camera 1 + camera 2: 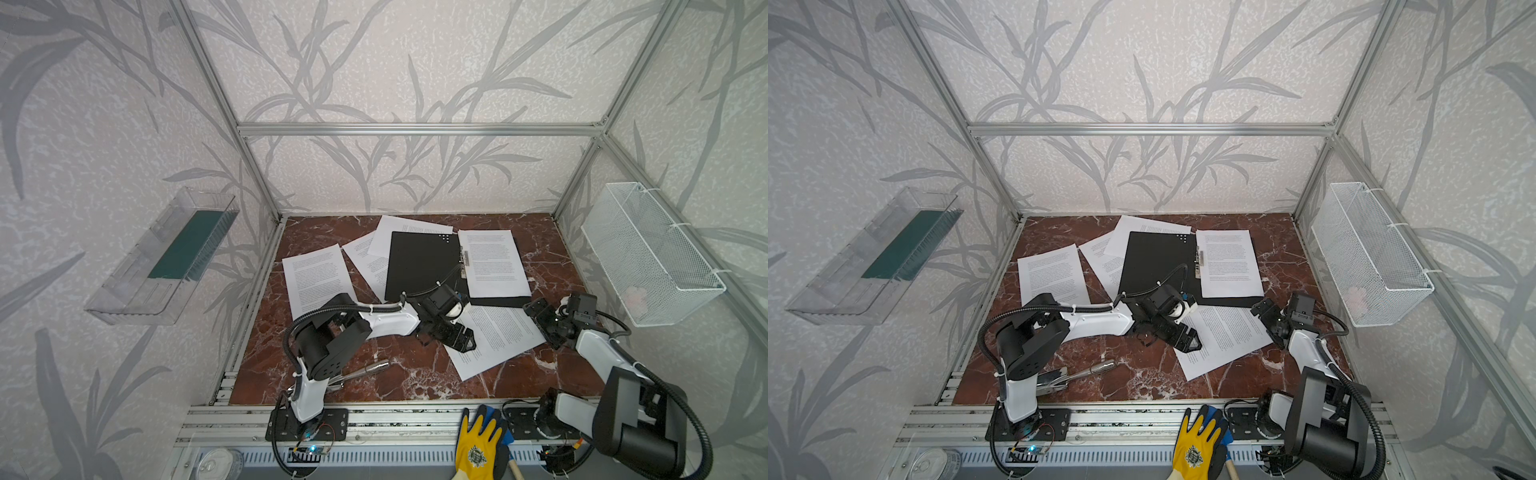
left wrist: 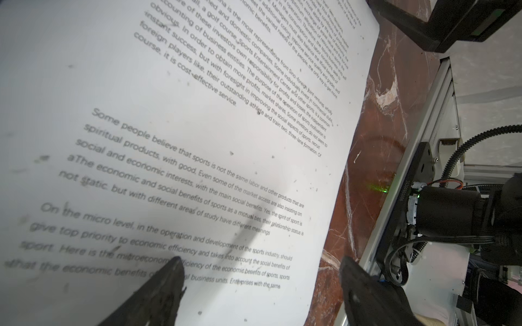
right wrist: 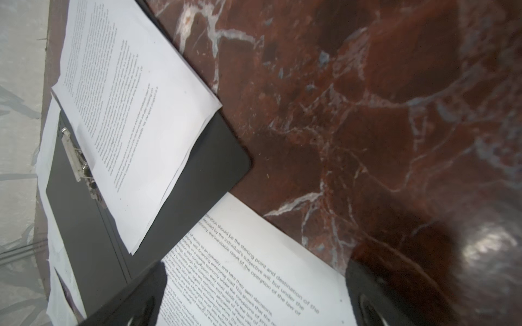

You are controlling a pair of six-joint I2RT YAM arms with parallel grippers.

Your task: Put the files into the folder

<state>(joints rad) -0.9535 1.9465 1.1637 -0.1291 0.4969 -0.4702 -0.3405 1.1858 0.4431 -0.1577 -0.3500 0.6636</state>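
A: What sits on the red marble table [image 1: 374, 374]?
B: An open folder [image 1: 419, 266], black inside up, at the back centre. Some files [image 1: 494, 257] lie on its right half, and others are scattered around it.
A: And the fingers?
B: The left fingers [image 2: 158, 293] are spread over a front sheet [image 1: 498, 345], perhaps touching it. The right fingers [image 3: 367, 299] are spread near its edge.

Two white-shelled robot arms, the left arm [image 1: 386, 322] and the right arm [image 1: 596, 347], carry boxy black joint housings [image 1: 328, 353] and are bolted to black base plates [image 1: 334, 419] dotted with screw holes. Ribbed black cable conduit [image 1: 340, 307] runs along each, fastened with white zip ties [image 1: 401, 306]. The left pincer [image 2: 262, 282] and the right pincer [image 3: 251, 299] are black, with tapering fingers [image 2: 158, 293]. Thin red and black wires [image 1: 328, 431] show at the left base, and a cylindrical black motor [image 2: 446, 209] bears small white print.
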